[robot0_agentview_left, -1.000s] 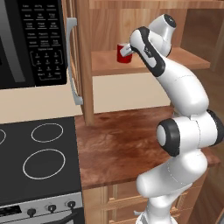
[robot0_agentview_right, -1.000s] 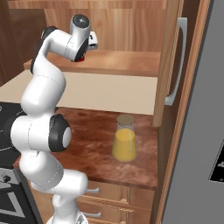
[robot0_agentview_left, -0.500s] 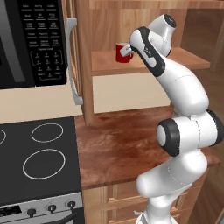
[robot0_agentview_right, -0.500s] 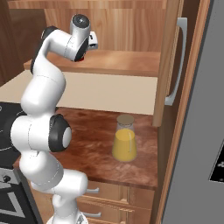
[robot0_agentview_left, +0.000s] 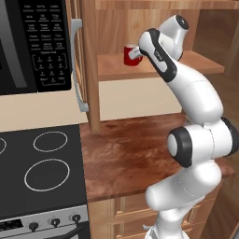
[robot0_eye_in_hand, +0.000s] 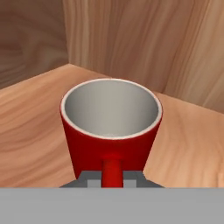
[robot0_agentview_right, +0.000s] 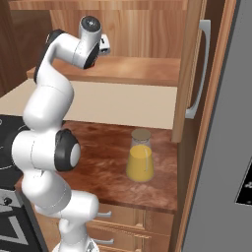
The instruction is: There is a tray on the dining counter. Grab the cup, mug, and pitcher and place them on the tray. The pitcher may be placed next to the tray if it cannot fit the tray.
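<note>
One grab down: fingers [robot0_eye_in_hand: 112, 180] have just clamped from half open onto the handle of the mug [robot0_eye_in_hand: 111, 127], which sits upright on the cabinet shelf [robot0_agentview_left: 154, 70]. Mug looks ready to lift out. Pitcher [robot0_agentview_right: 140, 156] waits on the table [robot0_agentview_right: 110, 167] below.

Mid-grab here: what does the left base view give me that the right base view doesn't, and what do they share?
Left base view: the red mug standing upright on the cabinet shelf, with the gripper at its side, plus the black stovetop and the microwave.

Right base view: the pitcher, yellow-orange in its lower body, upright on the wood countertop to the right of the arm, plus a cabinet door handle.

Both: the arm reaching up to the shelf, and the countertop below it.
</note>
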Controlling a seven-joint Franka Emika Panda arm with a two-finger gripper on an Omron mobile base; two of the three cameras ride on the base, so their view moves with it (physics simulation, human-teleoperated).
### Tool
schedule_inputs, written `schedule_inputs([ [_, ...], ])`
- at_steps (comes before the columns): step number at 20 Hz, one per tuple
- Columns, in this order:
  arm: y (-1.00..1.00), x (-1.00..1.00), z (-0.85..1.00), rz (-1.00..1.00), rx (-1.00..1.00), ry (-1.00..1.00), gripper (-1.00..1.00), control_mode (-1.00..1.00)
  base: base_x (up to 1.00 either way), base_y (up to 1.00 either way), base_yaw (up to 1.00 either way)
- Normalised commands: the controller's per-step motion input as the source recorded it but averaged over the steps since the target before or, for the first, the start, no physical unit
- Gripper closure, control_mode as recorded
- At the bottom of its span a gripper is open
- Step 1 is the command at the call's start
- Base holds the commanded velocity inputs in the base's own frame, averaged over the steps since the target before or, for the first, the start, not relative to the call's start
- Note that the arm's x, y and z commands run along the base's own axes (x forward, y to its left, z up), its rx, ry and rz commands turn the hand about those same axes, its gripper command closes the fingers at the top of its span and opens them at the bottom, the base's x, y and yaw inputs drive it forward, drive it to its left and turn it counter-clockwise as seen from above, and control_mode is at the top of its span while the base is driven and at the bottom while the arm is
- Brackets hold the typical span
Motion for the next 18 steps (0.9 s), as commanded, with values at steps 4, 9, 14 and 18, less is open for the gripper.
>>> schedule_inputs([
  [4, -0.03, -0.1, -0.01, 0.0, 0.0, -0.19, 1.0, -1.0, 0.0, 0.0, 0.0],
  [9, -0.12, -0.17, 0.0, 0.0, 0.0, -0.05, 1.0, -1.0, 0.0, 0.0, 0.0],
  [14, -0.21, -0.58, 0.05, 0.0, 0.0, 0.0, 1.0, -1.0, 0.0, 0.0, 0.0],
  [18, -0.21, -0.83, 0.26, -0.01, 0.0, 0.0, 1.0, -1.0, 0.0, 0.0, 0.0],
])
